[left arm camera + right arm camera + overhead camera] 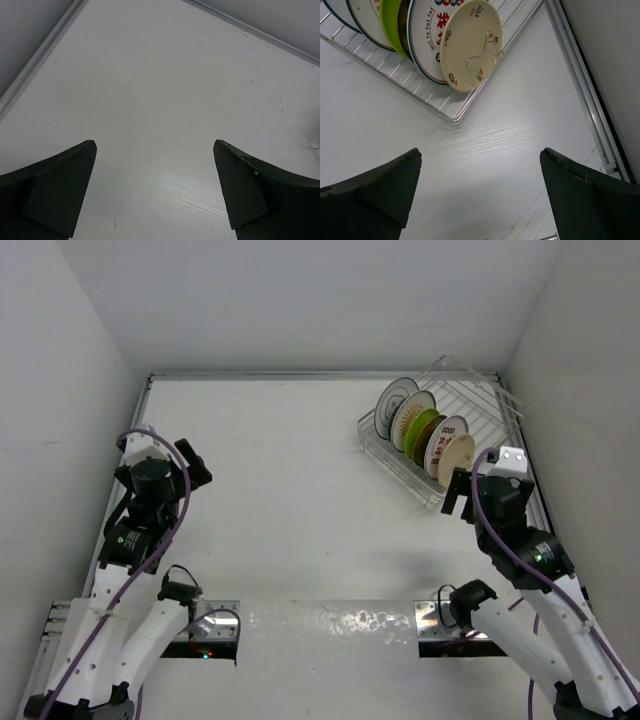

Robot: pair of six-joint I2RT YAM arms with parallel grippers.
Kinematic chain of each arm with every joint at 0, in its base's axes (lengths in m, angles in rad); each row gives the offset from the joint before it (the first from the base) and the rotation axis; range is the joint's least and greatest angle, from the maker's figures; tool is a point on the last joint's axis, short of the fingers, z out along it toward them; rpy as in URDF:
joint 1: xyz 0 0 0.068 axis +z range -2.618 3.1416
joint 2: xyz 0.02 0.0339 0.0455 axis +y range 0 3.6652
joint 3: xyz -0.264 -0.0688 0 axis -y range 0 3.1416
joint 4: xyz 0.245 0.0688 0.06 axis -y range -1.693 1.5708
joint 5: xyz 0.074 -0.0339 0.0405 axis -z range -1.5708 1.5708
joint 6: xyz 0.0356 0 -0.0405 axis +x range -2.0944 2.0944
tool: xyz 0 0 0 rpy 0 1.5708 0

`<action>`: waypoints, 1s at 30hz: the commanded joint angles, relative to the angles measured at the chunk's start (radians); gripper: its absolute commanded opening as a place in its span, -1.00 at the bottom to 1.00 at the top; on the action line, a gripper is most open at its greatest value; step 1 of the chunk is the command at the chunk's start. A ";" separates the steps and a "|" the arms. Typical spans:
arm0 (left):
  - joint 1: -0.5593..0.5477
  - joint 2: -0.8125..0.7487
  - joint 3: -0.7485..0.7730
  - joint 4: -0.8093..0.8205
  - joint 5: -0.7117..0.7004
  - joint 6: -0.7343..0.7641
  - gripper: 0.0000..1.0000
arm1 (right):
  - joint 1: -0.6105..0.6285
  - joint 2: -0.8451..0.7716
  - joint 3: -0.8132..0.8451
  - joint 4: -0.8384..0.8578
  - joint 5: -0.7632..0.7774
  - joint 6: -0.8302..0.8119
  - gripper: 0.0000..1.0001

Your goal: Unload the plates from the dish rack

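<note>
The dish rack (472, 405) stands at the back right, angled, with several plates upright in a row. From near to far they are a cream plate (457, 457), a white plate with red marks (441, 441), a brown plate, a lime green plate (424, 430), a white plate (410, 417) with a yellow-brown pattern and a white dark-patterned plate (394, 399). My right gripper (460, 497) is open and empty just in front of the rack's near corner. In the right wrist view its open gripper (480, 152) is short of the rack (420, 86), the cream plate (472, 42) and the white plate (427, 42). My left gripper (196, 465) is open and empty at the far left.
A metal rail (582, 90) runs along the table's right edge beside the rack, and grey walls close the table on three sides. The left wrist view shows bare white table (165, 100) between the open gripper (154, 145), with the left edge rail (40, 55) close by.
</note>
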 commanded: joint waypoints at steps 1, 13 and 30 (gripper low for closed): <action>-0.006 0.003 0.022 0.016 -0.026 -0.016 1.00 | 0.004 -0.012 0.000 0.011 0.032 0.032 0.98; -0.006 0.011 0.019 0.018 -0.016 -0.015 1.00 | 0.003 0.150 -0.047 0.187 0.054 0.126 0.98; -0.021 0.031 0.009 0.035 0.037 0.001 1.00 | -0.335 0.732 0.202 0.503 -0.199 0.159 0.32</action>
